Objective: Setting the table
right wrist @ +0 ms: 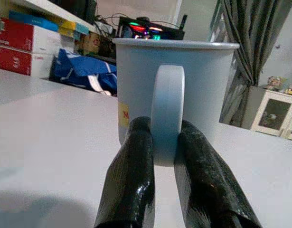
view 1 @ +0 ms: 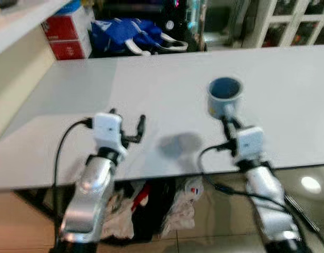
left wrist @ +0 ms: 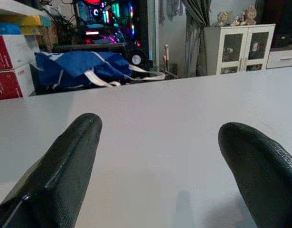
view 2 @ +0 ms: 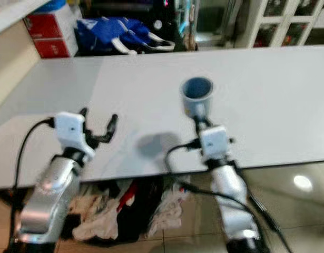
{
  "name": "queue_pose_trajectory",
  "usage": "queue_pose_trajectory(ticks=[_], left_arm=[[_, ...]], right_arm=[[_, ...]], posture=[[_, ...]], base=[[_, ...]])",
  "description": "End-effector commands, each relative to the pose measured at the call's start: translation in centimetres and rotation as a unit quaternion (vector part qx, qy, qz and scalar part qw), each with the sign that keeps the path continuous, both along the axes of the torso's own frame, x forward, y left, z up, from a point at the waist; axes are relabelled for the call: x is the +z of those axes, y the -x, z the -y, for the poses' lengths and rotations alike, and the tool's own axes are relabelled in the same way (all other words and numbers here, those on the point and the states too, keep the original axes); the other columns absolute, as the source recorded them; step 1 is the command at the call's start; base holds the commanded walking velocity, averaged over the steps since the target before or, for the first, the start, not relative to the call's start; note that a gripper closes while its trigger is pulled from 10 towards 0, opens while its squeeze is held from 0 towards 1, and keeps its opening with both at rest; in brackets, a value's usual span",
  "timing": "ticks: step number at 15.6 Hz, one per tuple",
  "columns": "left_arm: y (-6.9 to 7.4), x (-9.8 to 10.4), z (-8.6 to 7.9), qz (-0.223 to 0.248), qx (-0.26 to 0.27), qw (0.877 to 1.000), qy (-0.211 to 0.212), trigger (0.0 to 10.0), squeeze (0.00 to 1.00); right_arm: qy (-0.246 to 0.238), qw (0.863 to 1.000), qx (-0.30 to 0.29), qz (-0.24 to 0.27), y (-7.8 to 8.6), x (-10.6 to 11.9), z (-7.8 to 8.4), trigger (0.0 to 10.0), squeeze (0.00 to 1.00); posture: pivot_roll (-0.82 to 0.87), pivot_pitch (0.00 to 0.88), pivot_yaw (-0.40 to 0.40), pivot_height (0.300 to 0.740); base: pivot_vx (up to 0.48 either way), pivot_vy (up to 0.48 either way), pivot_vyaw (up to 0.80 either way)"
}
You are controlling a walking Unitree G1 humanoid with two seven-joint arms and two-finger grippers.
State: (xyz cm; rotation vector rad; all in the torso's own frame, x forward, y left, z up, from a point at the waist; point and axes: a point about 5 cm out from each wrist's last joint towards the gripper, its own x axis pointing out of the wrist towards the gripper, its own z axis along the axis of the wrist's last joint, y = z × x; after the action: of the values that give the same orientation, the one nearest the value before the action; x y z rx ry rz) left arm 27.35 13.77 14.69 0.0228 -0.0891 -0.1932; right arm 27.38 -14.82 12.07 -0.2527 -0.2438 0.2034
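A light blue mug [view 1: 224,95] is held upright above the white table [view 1: 151,84], right of centre. My right gripper [view 1: 228,119] is shut on the mug's handle [right wrist: 167,118] from the near side, its two black fingers [right wrist: 131,180] pinching the handle in the right wrist view. The mug [right wrist: 174,90] carries a small yellow label on its side. My left gripper [view 1: 129,124] is open above the table's near left part, with nothing between its fingers [left wrist: 65,175].
A blue bag [view 1: 130,34] and red and white boxes [view 1: 67,34] lie beyond the table's far edge. A white cabinet [left wrist: 238,45] stands at the back right. Clothes and bags [view 1: 151,205] lie on the floor under the table's near edge.
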Motion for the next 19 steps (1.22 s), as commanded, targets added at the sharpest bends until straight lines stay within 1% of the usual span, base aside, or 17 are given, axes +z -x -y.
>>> queue_pose_trajectory(ticks=[1,3,5,7,9,10,11,12,16,19], left_arm=[[-0.1,0.4,0.2,0.009,-0.005,1.000,-0.001,10.0,0.00],[-0.1,0.5,0.2,0.011,-0.002,1.000,-0.004,10.0,0.00],[-0.1,0.3,0.3,0.006,-0.003,1.000,-0.005,10.0,0.00],[-0.1,0.3,0.4,0.005,-0.007,1.000,-0.004,10.0,0.00],[0.0,0.2,0.4,0.003,-0.007,1.000,-0.005,10.0,0.00],[0.0,0.2,0.4,0.001,-0.006,1.000,-0.006,10.0,0.00],[0.0,0.3,0.3,0.003,-0.004,1.000,-0.013,10.0,0.00],[-0.1,0.4,0.3,0.006,-0.004,1.000,-0.011,10.0,0.00],[0.0,0.5,0.3,0.008,-0.010,1.000,-0.010,10.0,0.00],[0.0,0.6,0.3,0.010,-0.016,1.000,-0.011,10.0,0.00]], right_arm=[[0.005,1.000,-0.005,0.009,-0.1,0.4,0.5,0.0,0.00],[0.006,1.000,-0.005,0.008,-0.1,0.4,0.5,0.0,0.00],[0.005,1.000,-0.008,0.009,-0.5,0.5,0.5,0.0,0.00],[-0.003,1.000,-0.025,0.007,-1.4,0.8,1.2,0.0,0.00],[-0.004,0.999,-0.034,0.007,-1.9,0.9,1.7,0.0,0.00],[-0.004,0.999,-0.042,0.007,-2.4,1.0,2.0,0.0,0.00],[-0.005,0.999,-0.045,0.009,-2.9,1.2,2.0,0.0,0.00],[-0.005,0.999,-0.045,0.010,-3.1,1.3,2.0,0.0,0.00],[-0.008,0.999,-0.043,0.010,-3.9,1.2,1.6,0.0,0.00],[-0.010,0.999,-0.039,0.012,-4.0,1.3,1.1,0.0,0.00]], posture=[[-0.09,0.000,0.064,0.740],[-0.09,0.000,0.065,0.740],[-0.09,0.000,0.066,0.740],[-0.09,0.000,0.064,0.740],[-0.08,0.000,0.065,0.740],[-0.08,0.000,0.067,0.740],[-0.08,0.000,0.072,0.740],[-0.08,0.000,0.072,0.740],[-0.07,0.000,0.076,0.740],[-0.07,0.000,0.079,0.740]], base=[[0.469,0.000,0.00],[0.467,0.000,0.00],[0.000,0.000,0.00],[0.000,0.000,0.00],[0.000,0.000,0.00],[0.000,0.000,0.00],[0.000,0.000,0.00],[0.000,0.000,0.00],[0.283,-0.383,0.00],[0.368,-0.302,0.00]])
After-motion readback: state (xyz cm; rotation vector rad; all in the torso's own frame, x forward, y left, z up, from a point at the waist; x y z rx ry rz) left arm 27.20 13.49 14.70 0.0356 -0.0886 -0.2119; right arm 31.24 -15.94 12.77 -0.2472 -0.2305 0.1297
